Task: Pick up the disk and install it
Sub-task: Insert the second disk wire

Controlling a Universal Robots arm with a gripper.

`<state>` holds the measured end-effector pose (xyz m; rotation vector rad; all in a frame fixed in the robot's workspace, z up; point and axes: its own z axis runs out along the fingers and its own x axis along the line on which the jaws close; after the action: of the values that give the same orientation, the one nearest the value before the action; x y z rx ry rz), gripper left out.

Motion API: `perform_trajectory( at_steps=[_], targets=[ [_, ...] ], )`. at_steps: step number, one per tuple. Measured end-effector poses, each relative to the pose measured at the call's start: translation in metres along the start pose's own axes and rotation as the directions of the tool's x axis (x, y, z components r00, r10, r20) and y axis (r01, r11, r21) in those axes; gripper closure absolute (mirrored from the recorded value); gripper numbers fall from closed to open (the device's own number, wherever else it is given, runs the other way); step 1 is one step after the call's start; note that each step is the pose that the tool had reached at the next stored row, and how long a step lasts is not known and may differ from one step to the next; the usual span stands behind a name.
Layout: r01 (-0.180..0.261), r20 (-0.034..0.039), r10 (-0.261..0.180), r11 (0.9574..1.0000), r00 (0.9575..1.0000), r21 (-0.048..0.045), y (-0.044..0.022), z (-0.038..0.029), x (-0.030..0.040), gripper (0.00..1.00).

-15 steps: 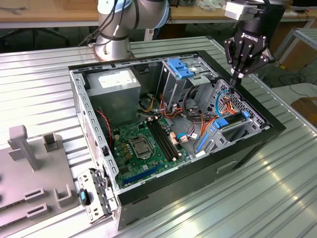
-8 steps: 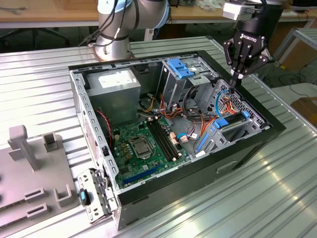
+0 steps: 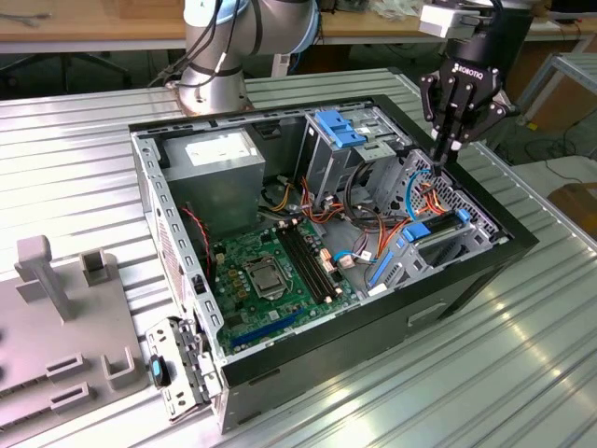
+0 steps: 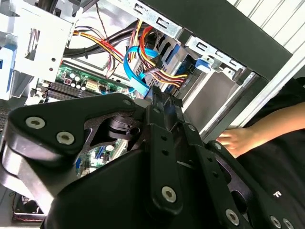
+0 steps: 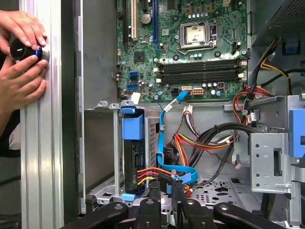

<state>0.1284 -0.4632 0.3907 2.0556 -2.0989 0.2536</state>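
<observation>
The disk [image 5: 133, 157] stands on edge in the drive bay at the case's front corner, dark body framed by a blue bracket. Red, orange and yellow power wires [image 5: 147, 174] and a blue flat data cable [image 5: 183, 174] run to its end. In the exterior view the disk [image 3: 432, 230] lies low at the right end of the case. My black two-finger gripper [image 3: 437, 157] hangs just above that bay with its fingers drawn together. In both wrist views the gripper [image 5: 164, 187] [image 4: 159, 97] has its tips at the cable bundle beside the disk. Whether the tips pinch a plug is hidden.
The open computer case [image 3: 280, 359] lies on a ribbed metal table. Inside are a green motherboard [image 3: 266, 271], a grey power-supply box [image 3: 219, 173] and a silver cage with a blue latch [image 3: 340, 131]. A person's hands [image 5: 21, 52] hold a black knob beside the case. Grey fixtures [image 3: 56, 317] stand at the exterior view's left.
</observation>
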Motion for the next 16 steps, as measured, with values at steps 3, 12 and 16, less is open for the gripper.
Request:
perform_trajectory(
  at_steps=[3,12,16],
  targets=[
    [0.0,-0.005,0.0,1.0,1.0,0.0001,0.0,-0.0001,-0.0011,0.76],
    [-0.002,-0.1202,0.003,1.0,0.9927,0.0034,0.0003,-0.0001,-0.0126,0.69],
    [-0.002,-0.1205,0.003,1.0,0.9927,0.0039,0.0004,0.0005,-0.0139,0.62]
  ],
)
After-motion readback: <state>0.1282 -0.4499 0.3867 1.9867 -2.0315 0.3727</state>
